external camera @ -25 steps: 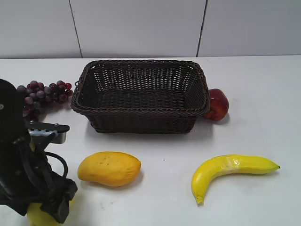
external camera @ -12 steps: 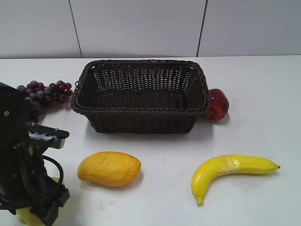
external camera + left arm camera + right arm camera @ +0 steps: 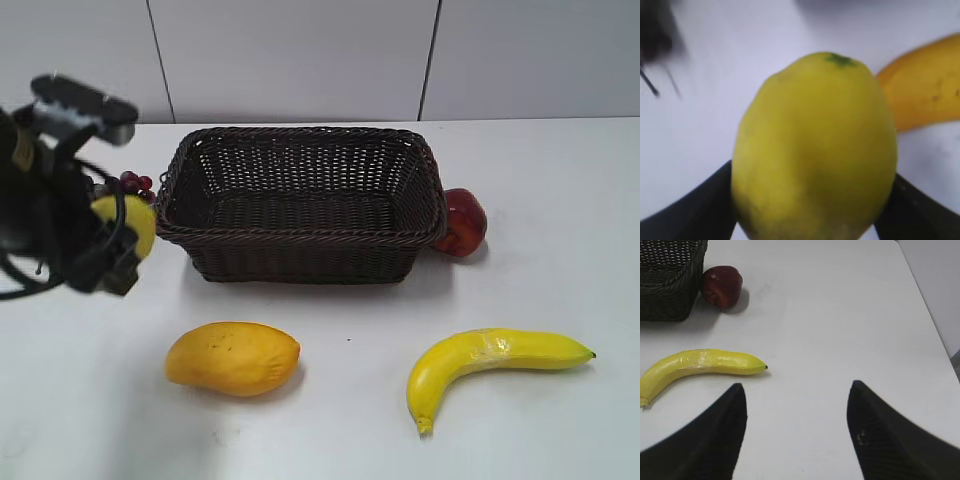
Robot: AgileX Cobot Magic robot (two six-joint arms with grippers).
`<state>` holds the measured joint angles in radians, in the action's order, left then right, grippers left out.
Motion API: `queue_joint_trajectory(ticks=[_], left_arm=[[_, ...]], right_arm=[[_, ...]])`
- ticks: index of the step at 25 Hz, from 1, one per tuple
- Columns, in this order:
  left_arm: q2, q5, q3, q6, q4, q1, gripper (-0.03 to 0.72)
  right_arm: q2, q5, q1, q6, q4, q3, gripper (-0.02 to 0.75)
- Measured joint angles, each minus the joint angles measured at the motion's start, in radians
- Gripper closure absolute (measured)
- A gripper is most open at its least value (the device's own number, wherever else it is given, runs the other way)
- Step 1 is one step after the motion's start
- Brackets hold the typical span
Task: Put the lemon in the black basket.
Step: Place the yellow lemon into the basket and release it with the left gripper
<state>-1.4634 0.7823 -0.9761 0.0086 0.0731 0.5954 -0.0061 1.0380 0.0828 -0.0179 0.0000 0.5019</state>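
My left gripper (image 3: 120, 245) is shut on the lemon (image 3: 130, 222), a pale greenish-yellow oval fruit, and holds it in the air just left of the black basket (image 3: 300, 238), about level with its rim. In the left wrist view the lemon (image 3: 815, 150) fills the frame between the two black fingers (image 3: 700, 210). The woven dark basket stands at the back middle of the table and is empty; its corner shows in the right wrist view (image 3: 670, 280). My right gripper (image 3: 796, 390) is open and empty above the bare table, out of the exterior view.
An orange-yellow mango (image 3: 232, 358) lies in front of the basket at the left. A banana (image 3: 490, 362) lies front right. A red apple (image 3: 462, 222) touches the basket's right end. Dark grapes (image 3: 130, 183) lie behind my left arm.
My left gripper has risen from the table's front left corner with the lemon and moved back toward the basket's left end. The other fruits have not moved.
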Motion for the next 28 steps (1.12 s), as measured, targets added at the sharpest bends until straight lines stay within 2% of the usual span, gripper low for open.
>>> queue_joint_trajectory(ticks=[5,9,12,19,26,28], left_arm=[[-0.147,-0.007,-0.298,0.109,0.006,0.000,0.134],[-0.316,-0.022,-0.506,0.128,-0.014,0.000,0.134],[-0.425,-0.060,-0.610,0.131,-0.049,0.000,0.134],[-0.579,-0.177,-0.658,0.131,-0.142,0.000,0.134],[-0.647,-0.145,-0.659,0.131,-0.239,0.000,0.134],[-0.647,-0.126,-0.665,0.131,-0.286,0.000,0.104]], right_arm=[[0.000,0.000,0.000,0.000,0.000,0.000,0.258],[0.000,0.000,0.000,0.000,0.000,0.000,0.258],[0.000,0.000,0.000,0.000,0.000,0.000,0.258],[0.000,0.000,0.000,0.000,0.000,0.000,0.258],[0.000,0.000,0.000,0.000,0.000,0.000,0.258],[0.000,0.000,0.000,0.000,0.000,0.000,0.258]])
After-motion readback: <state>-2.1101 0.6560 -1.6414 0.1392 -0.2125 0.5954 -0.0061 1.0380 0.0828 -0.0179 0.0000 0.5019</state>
